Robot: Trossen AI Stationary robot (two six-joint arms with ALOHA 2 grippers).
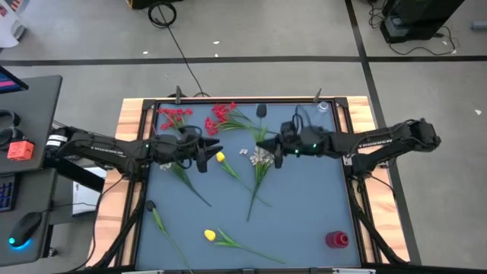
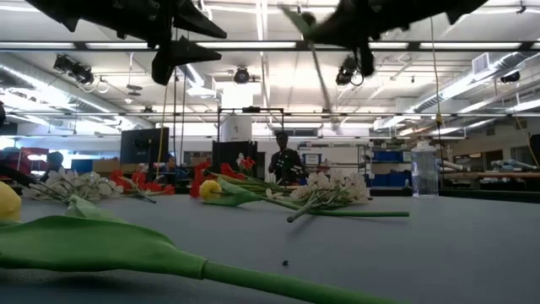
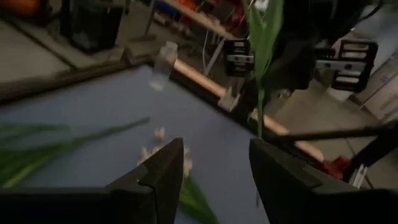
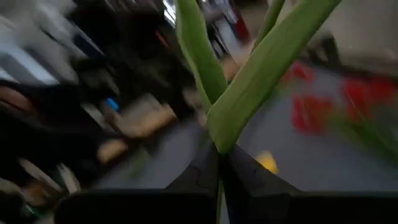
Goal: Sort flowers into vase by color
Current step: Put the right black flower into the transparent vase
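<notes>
1. The table (image 1: pixel 304 221) is seen whole only from above: both arms reach in from its sides and meet near its middle, over scattered flowers.
2. The right gripper (image 1: pixel 264 144) is held high, clenched on a green stem (image 4: pixel 261 68). Its wrist view shows the fingers pinched at the fork of the leaves; the low view shows the stem (image 2: pixel 316 51) slanting down from it, clear of the table.
3. The left gripper (image 1: pixel 204 161) hangs nearby, fingers (image 3: pixel 165 168) spread with nothing between them, facing the held stem.
4. Red blossoms (image 1: pixel 175 116) lie by the far edge.
5. A whitish spray (image 1: pixel 261 157) lies mid-table.
6. One yellow tulip lies toward the near edge, another mid-table.
7. A red vase (image 1: pixel 337 240) stands at the near right corner, clearly visible only from above.
</notes>
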